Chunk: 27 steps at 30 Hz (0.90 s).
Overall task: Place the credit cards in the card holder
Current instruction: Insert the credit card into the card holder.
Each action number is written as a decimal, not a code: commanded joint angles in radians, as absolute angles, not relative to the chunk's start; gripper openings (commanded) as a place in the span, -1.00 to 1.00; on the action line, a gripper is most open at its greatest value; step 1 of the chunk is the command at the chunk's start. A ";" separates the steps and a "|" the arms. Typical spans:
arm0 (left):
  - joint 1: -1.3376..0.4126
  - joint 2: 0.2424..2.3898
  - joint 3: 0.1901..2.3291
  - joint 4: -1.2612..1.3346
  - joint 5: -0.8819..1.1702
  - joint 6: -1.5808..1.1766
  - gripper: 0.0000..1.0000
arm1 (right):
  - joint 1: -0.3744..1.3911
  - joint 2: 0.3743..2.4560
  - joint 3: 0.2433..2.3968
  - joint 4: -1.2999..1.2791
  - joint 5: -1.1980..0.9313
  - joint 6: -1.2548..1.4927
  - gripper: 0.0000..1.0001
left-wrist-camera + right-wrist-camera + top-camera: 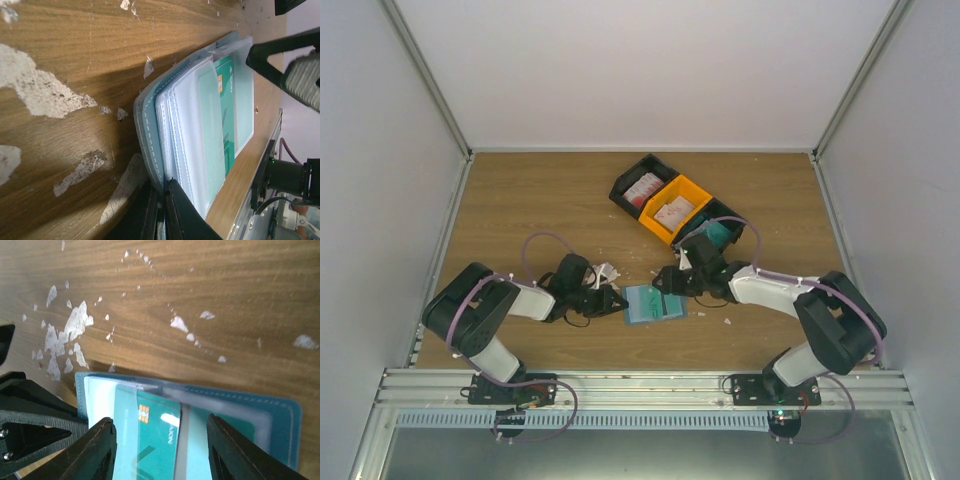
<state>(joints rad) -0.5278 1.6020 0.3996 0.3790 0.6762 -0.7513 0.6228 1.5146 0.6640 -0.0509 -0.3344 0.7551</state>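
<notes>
Left hand (161, 192) pinches card holder (149, 125); right hand (161, 421) spread over teal card (145, 440), print unreadable.

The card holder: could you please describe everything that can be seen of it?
The card holder is a flat blue-teal wallet with stitched edges, lying open on the wooden table. Inside are frosted clear plastic sleeves; a teal chip card sits partly in one. The left gripper pinches its cover edge, and the open right gripper straddles the card.
</notes>
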 commanded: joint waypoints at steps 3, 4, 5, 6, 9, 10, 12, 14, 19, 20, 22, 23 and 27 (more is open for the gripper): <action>-0.546 1.612 0.375 0.415 0.655 -0.759 -0.84 | 0.732 1.476 0.731 -0.266 -0.192 0.826 0.01; -0.547 1.609 0.372 0.416 0.650 -0.759 -0.85 | 0.741 1.477 0.734 -0.274 -0.193 0.840 0.01; -0.549 1.606 0.370 0.414 0.642 -0.757 -0.86 | 0.750 1.480 0.739 -0.281 -0.196 0.847 0.01; -0.550 1.604 0.370 0.412 0.638 -0.755 -0.87 | 0.758 1.487 0.747 -0.298 -0.197 0.854 0.01; -0.555 1.597 0.363 0.406 0.626 -0.749 -0.89 | 0.780 1.509 0.770 -0.349 -0.170 0.868 0.01; -0.556 1.596 0.360 0.408 0.623 -0.747 -0.90 | 0.787 1.516 0.774 -0.355 -0.165 0.872 0.01; -0.559 1.598 0.353 0.415 0.619 -0.748 -0.91 | 0.792 1.532 0.776 -0.349 -0.176 0.873 0.02; -0.562 1.601 0.346 0.427 0.621 -0.752 -0.91 | 0.793 1.547 0.783 -0.335 -0.197 0.868 0.02; -0.573 1.618 0.346 0.445 0.627 -0.757 -0.93 | 0.794 1.583 0.776 -0.268 -0.296 0.891 0.03; -0.576 1.623 0.348 0.449 0.630 -0.757 -0.93 | 0.795 1.586 0.770 -0.253 -0.312 0.897 0.03; -0.580 1.634 0.349 0.456 0.633 -0.759 -0.93 | 0.795 1.589 0.761 -0.214 -0.338 0.905 0.03; -0.581 1.638 0.348 0.461 0.635 -0.761 -0.94 | 0.795 1.588 0.757 -0.192 -0.350 0.908 0.03; -0.586 1.640 0.341 0.486 0.644 -0.770 -0.96 | 0.794 1.574 0.716 -0.045 -0.425 0.935 0.07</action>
<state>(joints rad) -0.5697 1.6138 0.3679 0.4759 0.6533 -0.7670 0.7826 1.5738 0.7551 -0.1989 -0.3305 0.8936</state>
